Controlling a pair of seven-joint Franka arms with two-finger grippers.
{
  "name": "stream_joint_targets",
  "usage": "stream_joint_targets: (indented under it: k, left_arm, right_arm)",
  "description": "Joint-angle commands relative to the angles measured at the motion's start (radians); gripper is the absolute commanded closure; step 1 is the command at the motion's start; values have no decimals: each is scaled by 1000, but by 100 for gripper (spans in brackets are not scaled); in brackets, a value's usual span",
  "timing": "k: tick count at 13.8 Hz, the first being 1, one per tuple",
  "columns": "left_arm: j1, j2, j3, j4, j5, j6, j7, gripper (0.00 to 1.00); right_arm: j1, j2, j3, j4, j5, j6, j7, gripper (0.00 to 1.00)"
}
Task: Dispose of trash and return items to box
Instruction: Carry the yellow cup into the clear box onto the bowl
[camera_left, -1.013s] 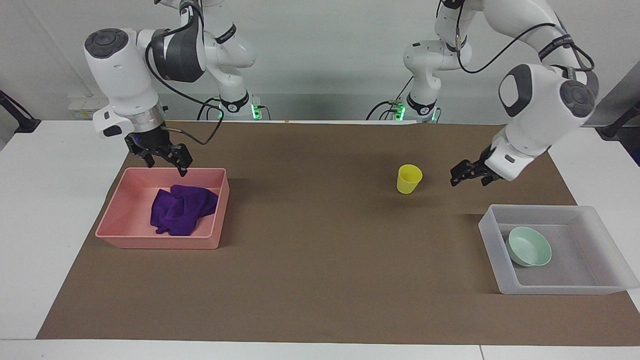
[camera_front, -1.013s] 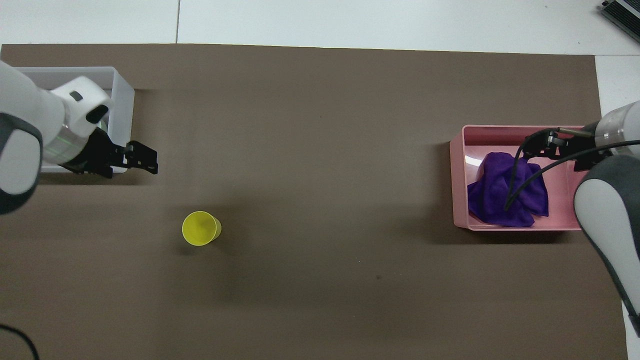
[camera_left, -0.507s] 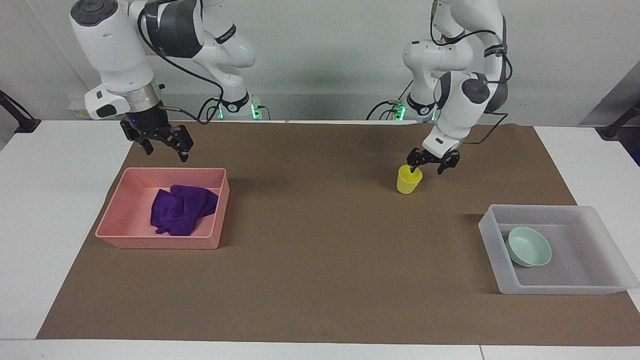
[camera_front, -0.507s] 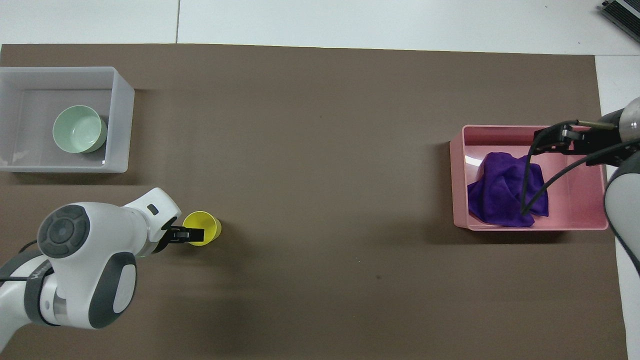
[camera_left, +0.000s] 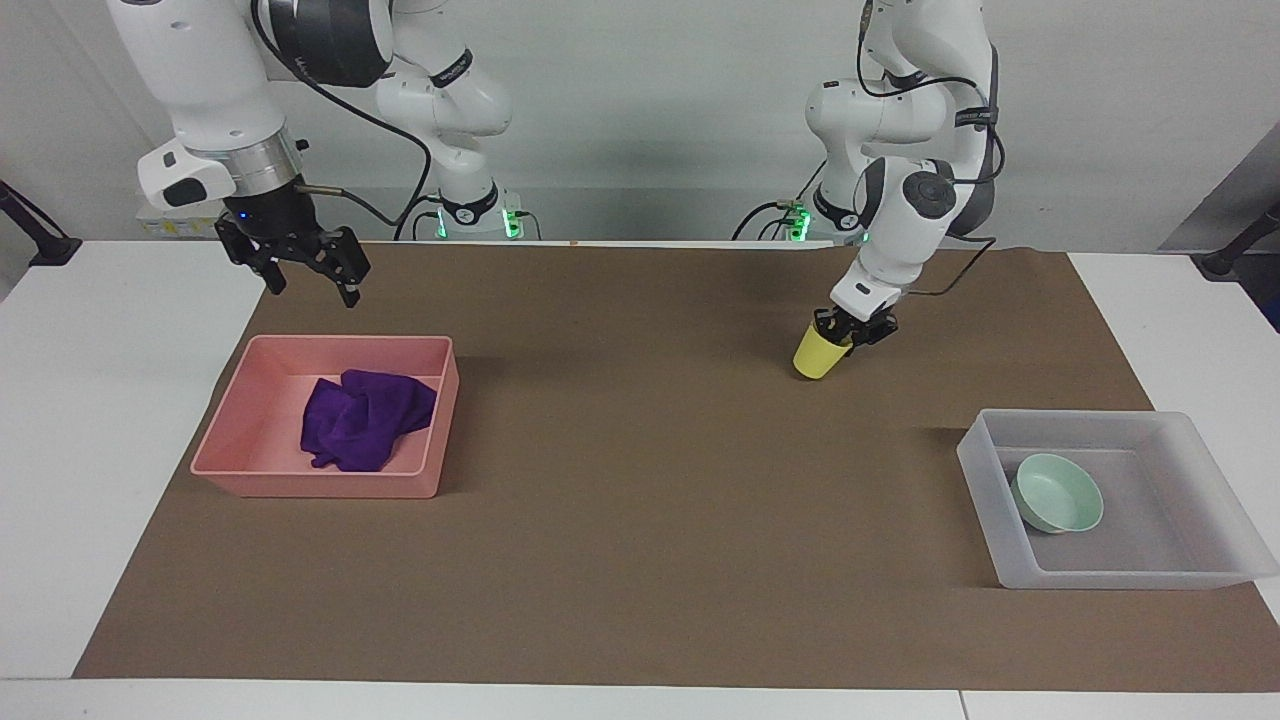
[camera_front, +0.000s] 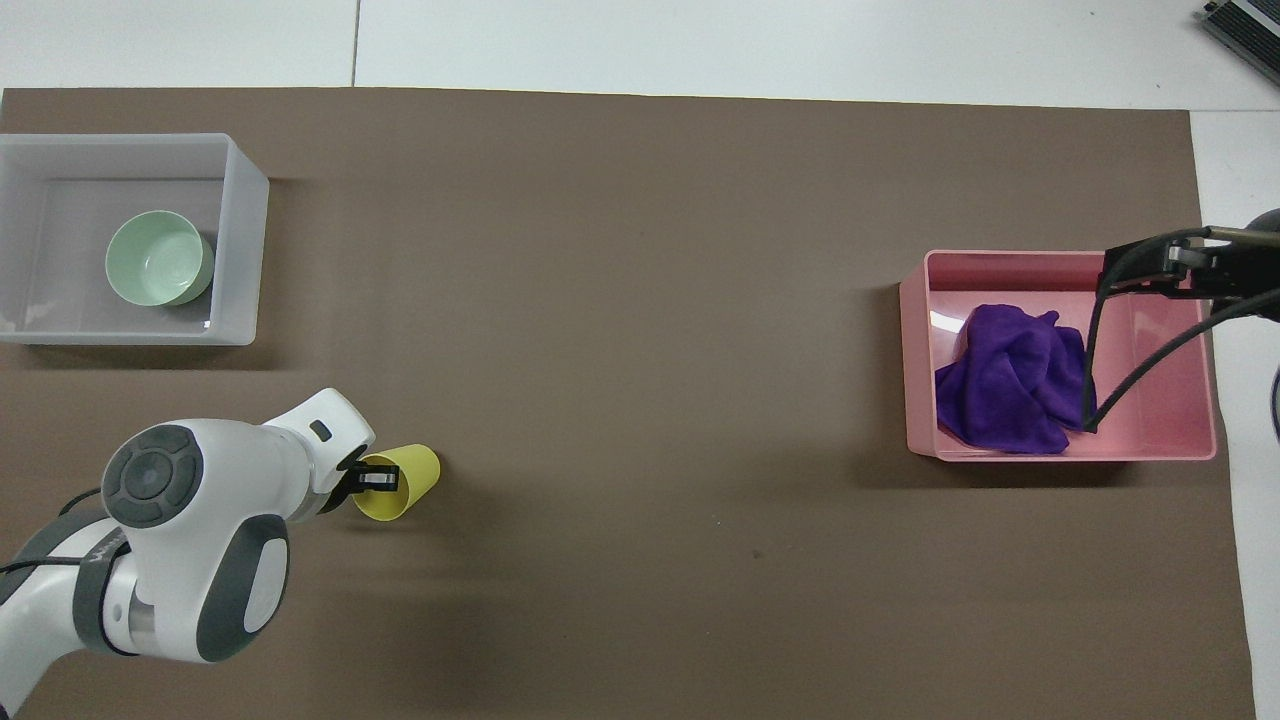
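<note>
The yellow cup (camera_left: 818, 354) stands tilted on the brown mat, toward the left arm's end. My left gripper (camera_left: 848, 333) is shut on its rim; the overhead view shows the gripper (camera_front: 372, 480) at the mouth of the tipped cup (camera_front: 408, 480). The purple cloth (camera_left: 365, 418) lies crumpled in the pink tray (camera_left: 320, 487), also in the overhead view (camera_front: 1010, 390). My right gripper (camera_left: 312, 290) is open and empty, raised high over the tray. The mint-green bowl (camera_left: 1057, 492) sits in the translucent box (camera_left: 1100, 578), seen from above too (camera_front: 158, 258).
The brown mat (camera_left: 640, 520) covers most of the white table. The box (camera_front: 245, 250) is at the left arm's end and the pink tray (camera_front: 915, 360) at the right arm's end. A black cable hangs from the right wrist over the tray.
My left gripper swung from beside the box to the cup, closed on its rim and tipped it. My right gripper rose higher over the tray, still open.
</note>
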Motion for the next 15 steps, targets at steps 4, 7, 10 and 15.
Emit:
stream_joint_targets:
  k: [4,7,10,15]
  left_arm:
    - [7,13,27,290,0,-363,-27,100]
    - [163,75,27,601,2,-591,-1,100]
    - [309,273,27,950,15,-705,6,100]
    - [400,516,30,1101,67,-603,36,100]
  right_arm:
    - [-11,5,4,17,15,-26,-29,0]
    - [1,16,10,49,12,-46,-29,0]
    - [10,30,19,86,20,-66,-27,0]
    - [27,33,22,83,12,-74,-19,0]
